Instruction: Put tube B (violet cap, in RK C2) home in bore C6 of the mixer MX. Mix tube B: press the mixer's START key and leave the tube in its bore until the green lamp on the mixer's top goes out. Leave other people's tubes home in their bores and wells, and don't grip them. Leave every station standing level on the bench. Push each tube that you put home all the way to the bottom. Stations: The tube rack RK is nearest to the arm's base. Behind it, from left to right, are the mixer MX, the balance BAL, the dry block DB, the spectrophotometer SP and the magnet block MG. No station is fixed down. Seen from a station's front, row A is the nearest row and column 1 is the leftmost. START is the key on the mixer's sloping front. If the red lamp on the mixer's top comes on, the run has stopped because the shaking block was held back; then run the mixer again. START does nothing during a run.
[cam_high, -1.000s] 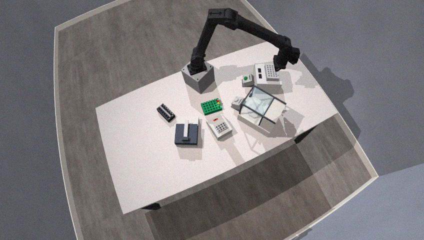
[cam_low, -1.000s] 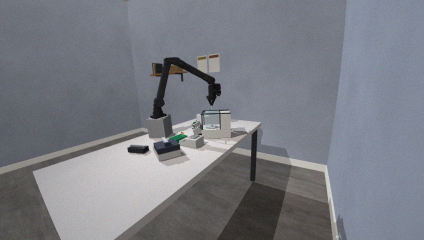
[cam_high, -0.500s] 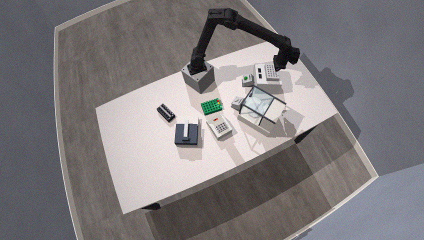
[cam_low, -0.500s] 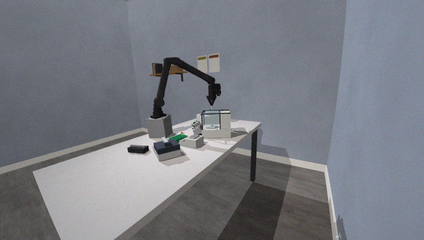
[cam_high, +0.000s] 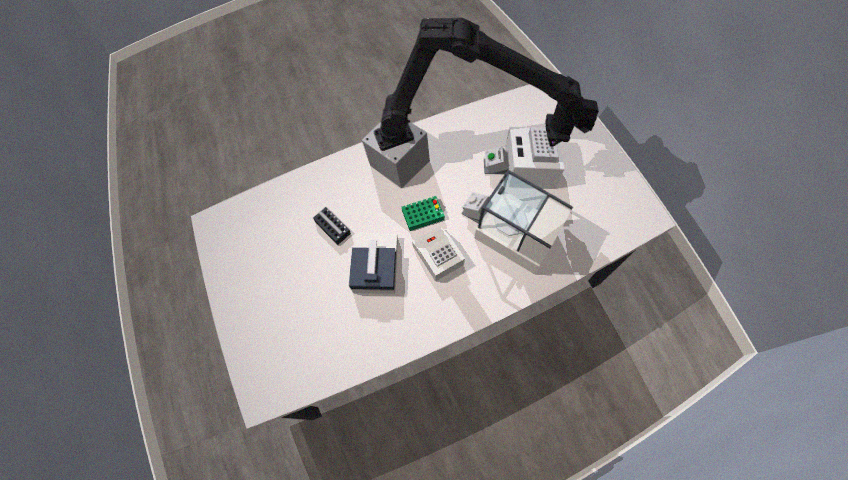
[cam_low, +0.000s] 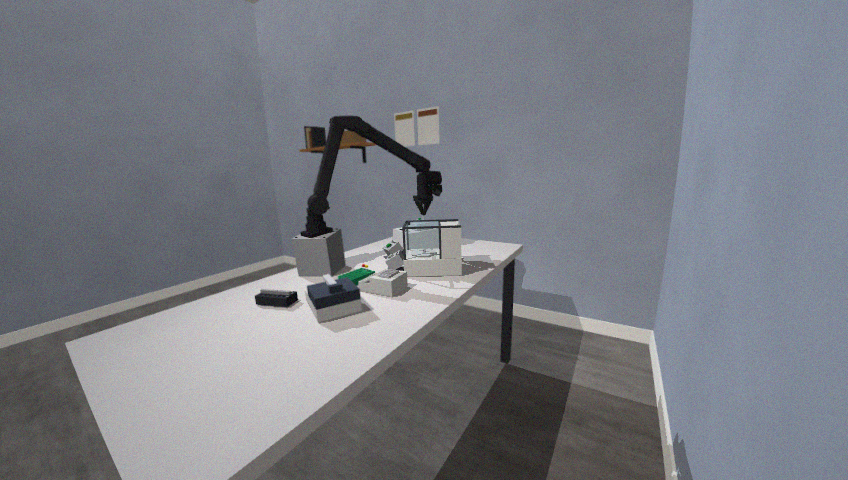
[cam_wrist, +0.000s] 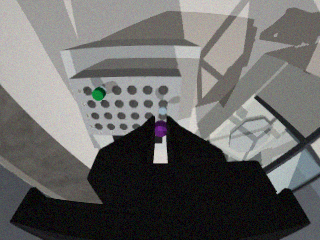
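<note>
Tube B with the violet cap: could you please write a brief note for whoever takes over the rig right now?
Hand: shut on the violet-capped tube B, held upright above the white mixer, near the right edge of its grid of bores.
Done: tube B is out of the green tube rack.
Left: lower it into bore C6, push it to the bottom, let go, press START, and wait until the green lamp goes out.
Mind: a green-capped tube already sits in a mixer bore; do not grip it.
</note>
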